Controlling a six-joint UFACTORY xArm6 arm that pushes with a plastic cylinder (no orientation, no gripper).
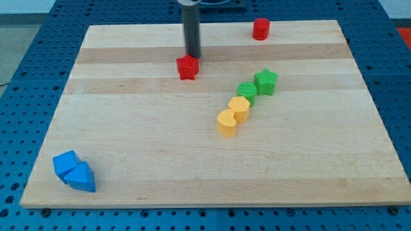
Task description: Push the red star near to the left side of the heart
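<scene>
The red star point(187, 67) lies on the wooden board point(128, 128), up and left of the middle. My tip point(193, 55) stands just above the star's upper right edge, touching or nearly touching it. The yellow heart point(226, 122) lies near the board's middle, down and to the right of the star. A yellow hexagonal block point(239, 108) touches the heart's upper right.
A green block point(246, 91) and a green star point(265, 81) continue the diagonal row up and to the right of the yellow blocks. A red cylinder point(260, 29) stands at the top edge. Two blue blocks point(74, 171) sit at the bottom left corner.
</scene>
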